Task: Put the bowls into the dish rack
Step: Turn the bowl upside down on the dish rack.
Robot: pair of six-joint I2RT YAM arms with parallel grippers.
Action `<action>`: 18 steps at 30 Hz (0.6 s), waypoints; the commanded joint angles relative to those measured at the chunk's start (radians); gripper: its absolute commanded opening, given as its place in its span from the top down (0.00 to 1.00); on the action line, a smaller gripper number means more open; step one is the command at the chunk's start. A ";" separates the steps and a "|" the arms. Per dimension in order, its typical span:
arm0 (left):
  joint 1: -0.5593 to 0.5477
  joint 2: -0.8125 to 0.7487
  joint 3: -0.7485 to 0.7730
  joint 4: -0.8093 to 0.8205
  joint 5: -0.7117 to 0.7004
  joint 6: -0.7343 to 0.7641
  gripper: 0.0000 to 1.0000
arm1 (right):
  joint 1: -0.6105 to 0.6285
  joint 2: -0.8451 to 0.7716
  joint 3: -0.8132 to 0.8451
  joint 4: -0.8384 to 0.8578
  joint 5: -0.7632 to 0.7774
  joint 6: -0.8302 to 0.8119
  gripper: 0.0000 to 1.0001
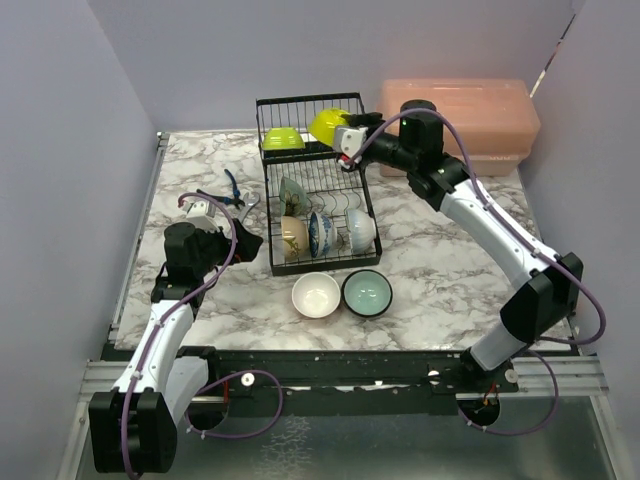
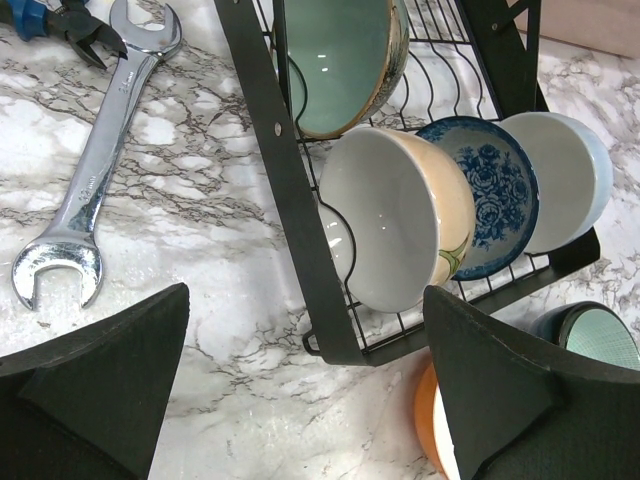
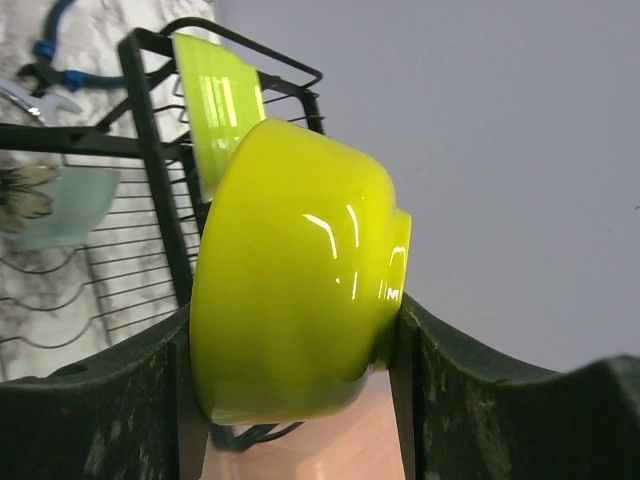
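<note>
We are mid-placement: our right claw (image 1: 347,136) grips the yellow-green bowl (image 3: 290,270), tilted, over the upper shelf of the dish rack (image 2: 295,200), so next we lower and release it, while our left claw (image 2: 300,395) gapes empty at the rack's near-left corner.

A yellow-green bowl (image 1: 283,139) fills the dish rack's (image 1: 268,200) upper left; table (image 1: 440,245) rightward lies open.

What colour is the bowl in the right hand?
The bowl is glossy yellow-green, clearest in the right wrist view.
</note>
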 commanded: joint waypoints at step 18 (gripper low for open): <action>-0.006 0.007 -0.019 0.012 0.033 -0.006 0.01 | -0.074 0.291 0.345 -0.292 0.015 -0.335 1.00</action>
